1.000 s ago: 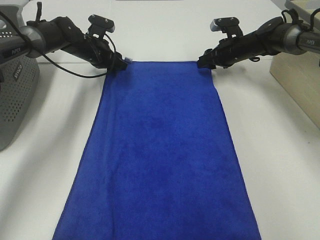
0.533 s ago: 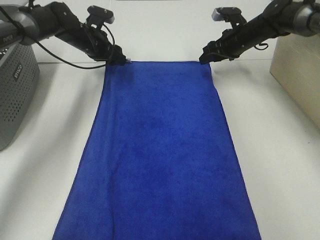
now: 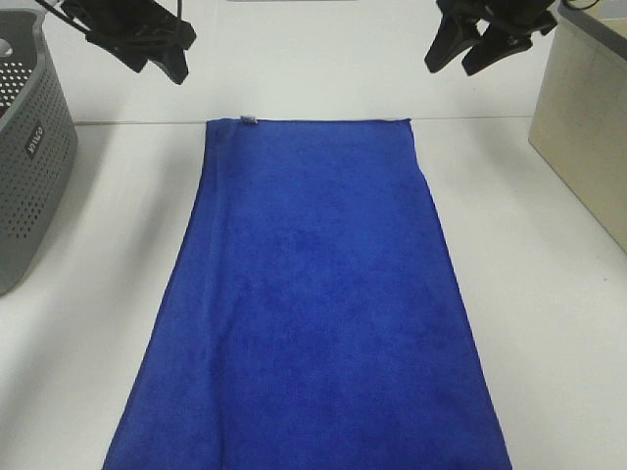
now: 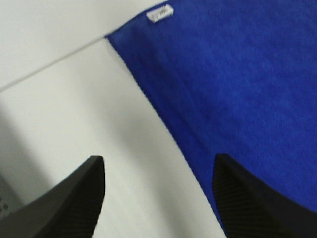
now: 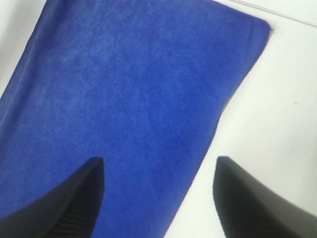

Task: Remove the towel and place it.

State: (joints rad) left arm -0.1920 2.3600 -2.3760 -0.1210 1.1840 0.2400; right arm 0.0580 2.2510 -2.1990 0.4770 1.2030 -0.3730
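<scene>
Exterior high view, item one: towel (image 3: 313,304), blue, spread flat on the white table (image 3: 549,323). Long axis runs from the far edge toward the camera; near end cut off by the frame. White tag (image 3: 249,121) at the far left corner.

Item two: left gripper (image 3: 157,49), raised above and beyond the far left corner, clear of the cloth. Left wrist view shows its fingers (image 4: 74,203) spread, nothing between them, the tag and the towel's edge below.

Item three: right gripper (image 3: 470,49), raised above and beyond the far right corner, likewise clear. Right wrist view shows its fingers (image 5: 69,198) spread and empty over the towel's right border.

Item four: grey basket (image 3: 34,157), left of the towel, apart from it. Wooden box (image 3: 588,147), at the right edge.

Governing relation: the towel lies below and nearer the camera than both grippers, its short far edge spanning the gap between them. Each arm is nearest its own corner; neither has the advantage. Judgement: placement looks complete, towel released and lying smooth.
</scene>
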